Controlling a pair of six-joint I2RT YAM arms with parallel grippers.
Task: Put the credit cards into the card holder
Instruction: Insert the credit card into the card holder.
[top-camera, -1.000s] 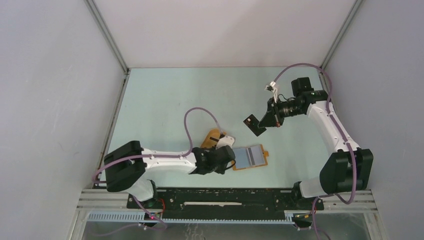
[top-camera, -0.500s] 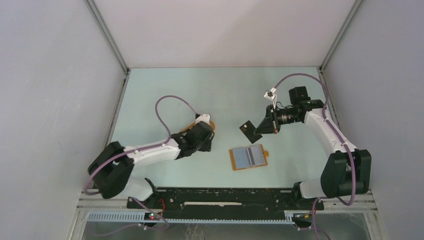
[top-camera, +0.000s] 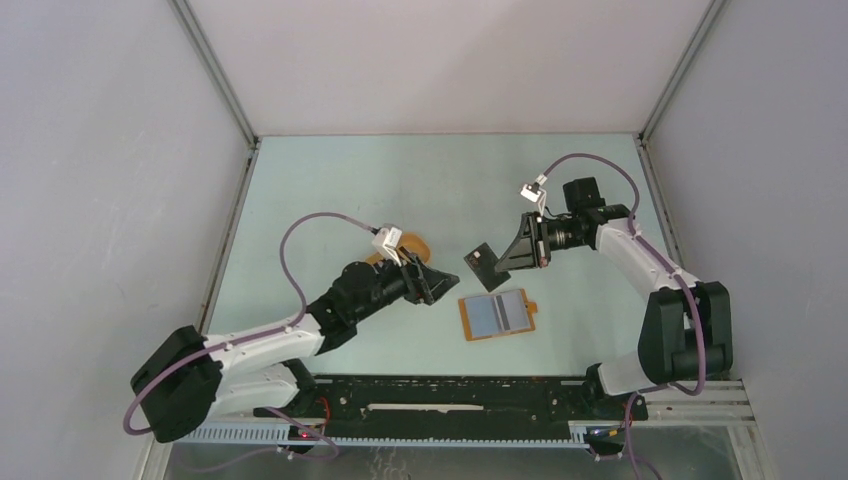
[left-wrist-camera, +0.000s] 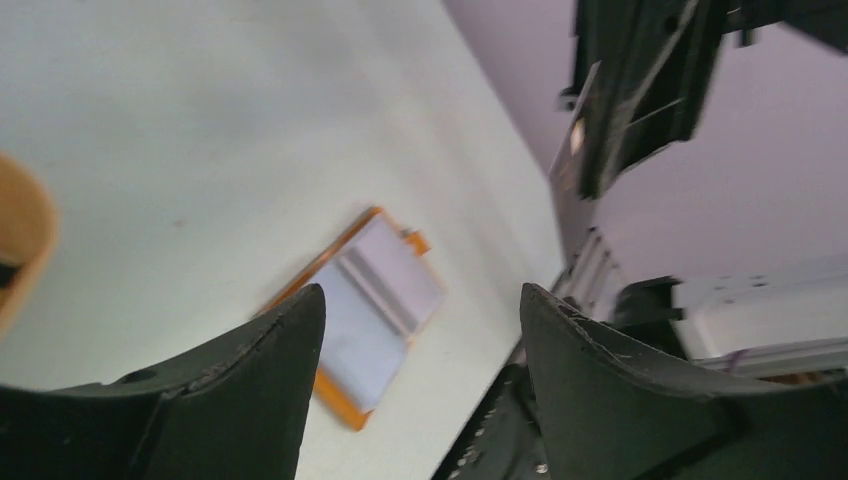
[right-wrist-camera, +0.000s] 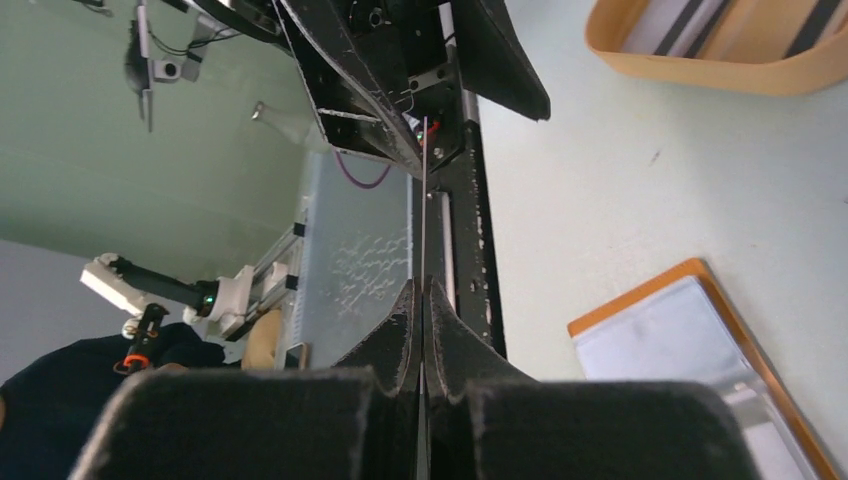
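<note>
Right of centre, the right gripper (top-camera: 503, 263) pinches one credit card (top-camera: 480, 262) by its edge, clear of the table (top-camera: 330, 190). Just below lies the open card holder (top-camera: 497, 314), with bare table on every side. To its left hovers the left gripper (top-camera: 432, 287), fingers wide and empty, in front of the orange tray (top-camera: 415, 243).

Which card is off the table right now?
The dark card, pinched in the right gripper and held in the air. The other cards lie flat in the card holder or in the orange tray.
</note>
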